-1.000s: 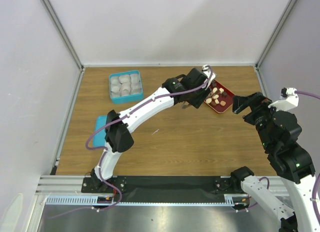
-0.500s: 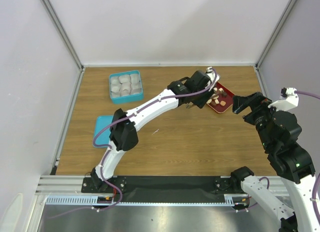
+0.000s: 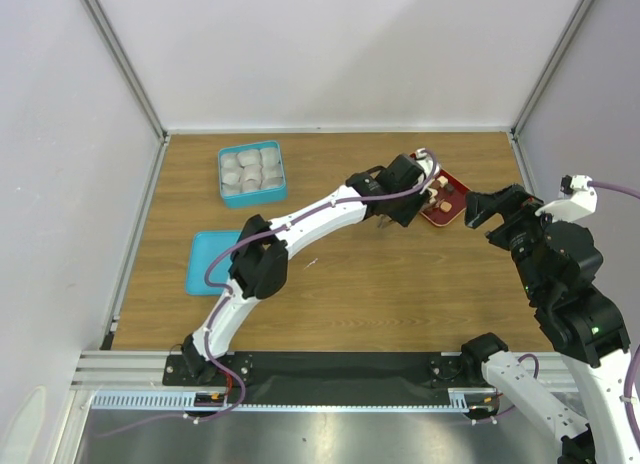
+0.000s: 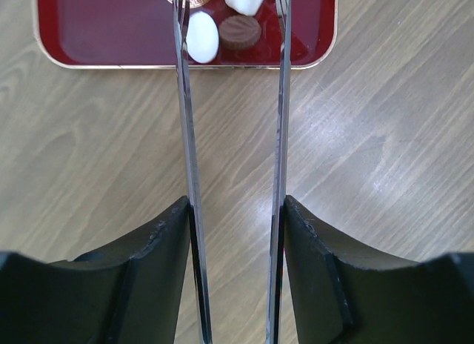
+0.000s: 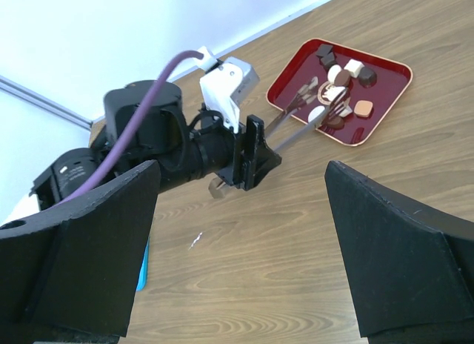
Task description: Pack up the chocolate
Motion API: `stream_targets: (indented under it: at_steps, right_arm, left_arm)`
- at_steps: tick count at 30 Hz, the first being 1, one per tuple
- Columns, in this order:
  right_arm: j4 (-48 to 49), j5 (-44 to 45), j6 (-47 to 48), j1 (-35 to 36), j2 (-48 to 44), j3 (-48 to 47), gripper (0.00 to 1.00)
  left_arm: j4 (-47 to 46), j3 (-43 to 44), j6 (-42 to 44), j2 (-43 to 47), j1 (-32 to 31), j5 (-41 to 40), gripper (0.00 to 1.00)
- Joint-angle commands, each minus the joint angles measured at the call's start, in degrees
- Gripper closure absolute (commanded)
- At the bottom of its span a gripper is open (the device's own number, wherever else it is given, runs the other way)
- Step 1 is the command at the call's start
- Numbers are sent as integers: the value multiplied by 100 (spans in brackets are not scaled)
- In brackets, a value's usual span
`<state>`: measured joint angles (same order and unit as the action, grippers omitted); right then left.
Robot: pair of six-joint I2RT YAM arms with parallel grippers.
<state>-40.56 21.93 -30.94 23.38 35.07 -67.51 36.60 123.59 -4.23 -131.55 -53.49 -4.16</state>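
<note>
Left wrist: L gripper (image 4: 235, 225) clamped tongs (image 4: 184, 136), tips apart over chocolates (image 4: 238, 31) in red tray (image 4: 96, 25); R gripper (image 3: 472, 210) gaped wide, empty

The left arm (image 3: 320, 206) stretches to the red tray (image 3: 452, 214) of chocolate (image 3: 439, 189).

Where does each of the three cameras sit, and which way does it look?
Top: above and behind, looking down at the table; both arms show.
Left wrist: on the left arm, looking along the tongs at the tray; its fingers below.
Right wrist: on the right arm, looking across at the left gripper; own fingers at both sides.
Shared: all see the tray.
</note>
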Motion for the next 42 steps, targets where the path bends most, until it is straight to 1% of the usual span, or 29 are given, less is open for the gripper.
stream_targets:
  at_steps: [1, 10, 25, 28, 34, 42]
  right_arm:
    - [30, 180, 158, -8, -79, 1, 1]
    - [-14, 232, 158, -8, -176, 53, 1]
    - [-31, 320, 193, 0, -220, 97, 1]
    - [-31, 312, 220, -8, -211, 97, 1]
    - [-31, 320, 176, -9, -237, 124, 1]
    - [-5, 268, 167, -9, -237, 141, 1]
  left_arm:
    - [-373, -10, -166, -73, -20, 162, 45]
    - [-540, -63, -236, -292, -21, 74, 46]
    - [-724, -63, -280, -512, -21, 276, 47]
    - [-681, -124, -306, -451, -38, 276, 48]
    - [-926, -651, -298, 14, -135, 127, 47]
    - [-856, -573, -236, 33, -170, 21, 47]
